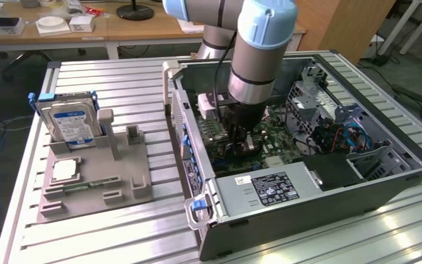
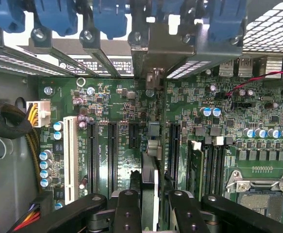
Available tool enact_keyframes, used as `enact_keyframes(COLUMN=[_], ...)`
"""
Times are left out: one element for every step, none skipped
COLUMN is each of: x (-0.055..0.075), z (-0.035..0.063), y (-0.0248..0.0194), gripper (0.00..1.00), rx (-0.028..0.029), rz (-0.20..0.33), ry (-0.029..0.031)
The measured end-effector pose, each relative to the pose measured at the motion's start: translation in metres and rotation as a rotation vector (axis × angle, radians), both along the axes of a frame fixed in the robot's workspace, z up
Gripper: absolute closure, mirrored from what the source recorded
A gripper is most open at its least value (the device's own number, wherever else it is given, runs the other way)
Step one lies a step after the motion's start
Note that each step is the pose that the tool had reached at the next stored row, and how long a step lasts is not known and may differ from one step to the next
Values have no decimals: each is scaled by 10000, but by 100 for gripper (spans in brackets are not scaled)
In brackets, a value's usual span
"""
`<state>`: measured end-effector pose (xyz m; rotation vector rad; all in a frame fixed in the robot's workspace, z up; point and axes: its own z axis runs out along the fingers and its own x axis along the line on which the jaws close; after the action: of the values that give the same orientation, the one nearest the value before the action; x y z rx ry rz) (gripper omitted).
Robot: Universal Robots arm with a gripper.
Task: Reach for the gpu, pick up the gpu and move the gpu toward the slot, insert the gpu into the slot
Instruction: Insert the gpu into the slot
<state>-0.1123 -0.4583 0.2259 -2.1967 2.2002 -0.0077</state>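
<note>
My gripper (image 1: pixel 239 144) reaches down into the open computer case, over the green motherboard (image 1: pixel 273 142). In the wrist view the gripper (image 2: pixel 150 188) is shut on the gpu (image 2: pixel 149 165), which I see edge-on as a thin dark card between the two black fingers (image 2: pixel 126 206). The card runs from the fingers toward its metal end bracket (image 2: pixel 153 53) at the case's rear wall. It stands upright between two long black connectors (image 2: pixel 111 150) on the motherboard (image 2: pixel 122 102). The slot lies under the card and is hidden by it. How deep the card sits I cannot tell.
The case walls (image 1: pixel 196 165) and the power supply (image 1: pixel 270 187) close in around the arm. A processor socket (image 2: pixel 260 194), a memory stick (image 2: pixel 195 165) and cables (image 2: pixel 5 121) flank the card. On the exterior view's left, a grey fixture (image 1: pixel 116 181) holds a hard drive (image 1: pixel 70 124).
</note>
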Motion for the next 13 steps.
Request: enact_keyframes(x=[0,1,3,2,2,3,3,2,2,3,2,3,3], z=[7,15,20,33,46,67,90,113,138,165,192,217,242], y=[-1,-2,-2,-3,-3,-2,-3,-3,-2,-3,-3,-2,-3], gripper=[72,72,66,66,66,66,66,66,66,66,66,66,66], rx=[-17,-26,-24,-29,-26,-27,-29,-27,-27,-29,-28,-27,-29], rz=[0,3,6,6,6,5,6,5,6,6,6,6,6], ry=[4,8,7,10,8,9,10,9,9,9,7,6,5])
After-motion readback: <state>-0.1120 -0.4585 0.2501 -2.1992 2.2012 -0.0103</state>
